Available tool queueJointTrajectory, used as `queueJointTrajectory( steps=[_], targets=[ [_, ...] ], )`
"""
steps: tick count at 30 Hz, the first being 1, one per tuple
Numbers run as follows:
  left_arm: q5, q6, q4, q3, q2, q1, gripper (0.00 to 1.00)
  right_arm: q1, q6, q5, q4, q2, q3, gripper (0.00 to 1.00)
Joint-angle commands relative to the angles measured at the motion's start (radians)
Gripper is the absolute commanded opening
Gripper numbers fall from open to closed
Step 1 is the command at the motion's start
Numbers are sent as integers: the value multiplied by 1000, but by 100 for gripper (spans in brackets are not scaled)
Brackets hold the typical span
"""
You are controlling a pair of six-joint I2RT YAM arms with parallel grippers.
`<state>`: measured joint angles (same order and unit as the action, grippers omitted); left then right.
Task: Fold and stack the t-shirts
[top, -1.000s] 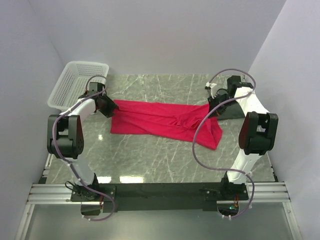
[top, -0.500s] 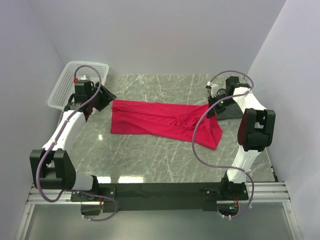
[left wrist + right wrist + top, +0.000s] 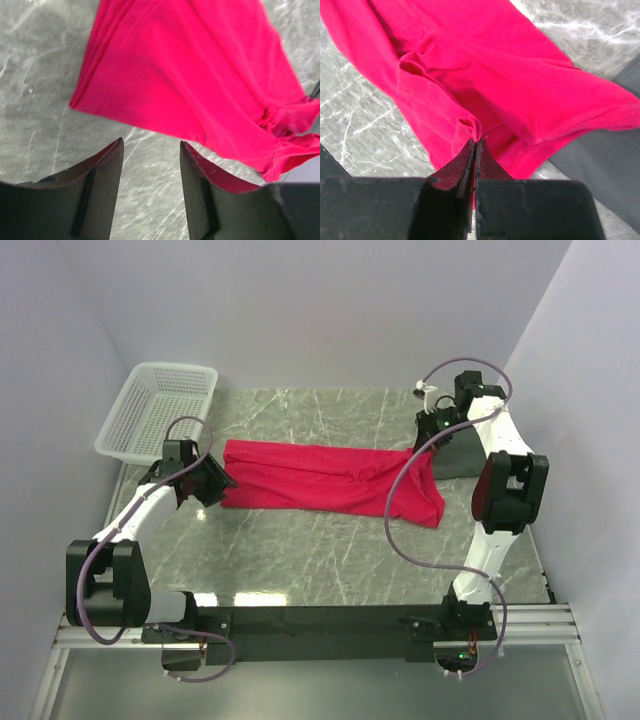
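**Crimson t-shirt pinched at one end only**

It lies stretched out along the grey marble table. The right gripper has its jaws pressed tight on a small pucker of cloth, and the rest of the shirt spreads away ahead of it. The left gripper stands well parted, holding nothing, with the shirt's edge lying just beyond its fingertips.

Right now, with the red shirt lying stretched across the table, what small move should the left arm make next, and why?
Probably ease the left gripper forward and close it on the near left corner of the t-shirt. Its fingers stand open over bare table, just short of that edge, while the right gripper is shut on a fold at the other end.
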<state>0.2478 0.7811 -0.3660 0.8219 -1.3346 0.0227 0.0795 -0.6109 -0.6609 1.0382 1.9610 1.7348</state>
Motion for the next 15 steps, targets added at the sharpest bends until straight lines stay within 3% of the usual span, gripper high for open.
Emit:
queueJointTrajectory(
  steps=[1,9,15],
  targets=[
    [15,15,19,-15,2,-3,53,-21,-9,26,57,62,61,0],
    [-10,-5,6,0,-21,-3,51,-27,125,147,-42,121,143,0],
    [-8,-11,16,-7,-37,-3,51,-46,172,132,-58,151,226,0]
  ],
)
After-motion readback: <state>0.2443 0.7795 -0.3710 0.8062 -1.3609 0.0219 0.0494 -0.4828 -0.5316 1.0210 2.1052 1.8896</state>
